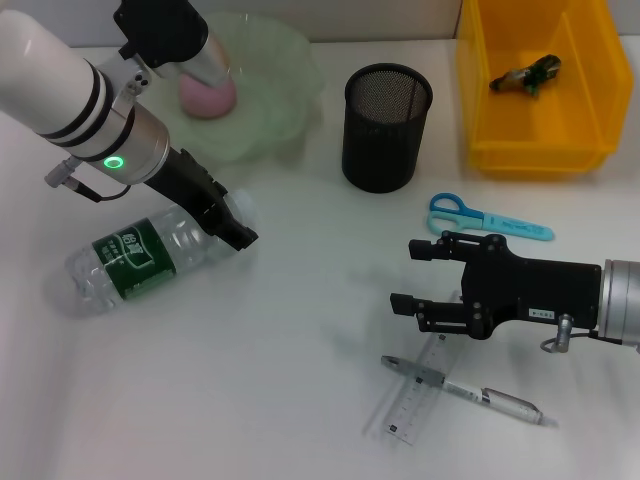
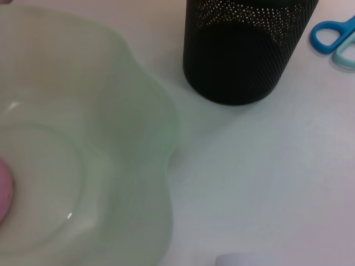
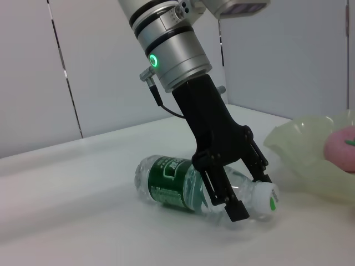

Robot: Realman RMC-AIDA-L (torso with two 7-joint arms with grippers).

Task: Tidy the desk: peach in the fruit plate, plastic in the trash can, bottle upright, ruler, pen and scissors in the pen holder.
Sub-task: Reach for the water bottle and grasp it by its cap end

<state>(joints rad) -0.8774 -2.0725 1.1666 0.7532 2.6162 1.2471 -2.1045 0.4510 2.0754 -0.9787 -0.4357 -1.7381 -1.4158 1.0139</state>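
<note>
Left gripper (image 1: 232, 222) spread, fingers straddling the neck of the bottle (image 1: 140, 258): lying flat, cap toward the jaws, base away. Beyond: peach (image 1: 208, 95) in fruit plate (image 1: 285, 90), plastic (image 1: 525, 76) in trash can (image 1: 590, 120). Right gripper (image 1: 422, 275) apart above ruler (image 1: 412, 395) and pen (image 1: 470, 390), scissors (image 1: 485, 218) beyond; pen holder (image 1: 386, 128) empty.
</note>
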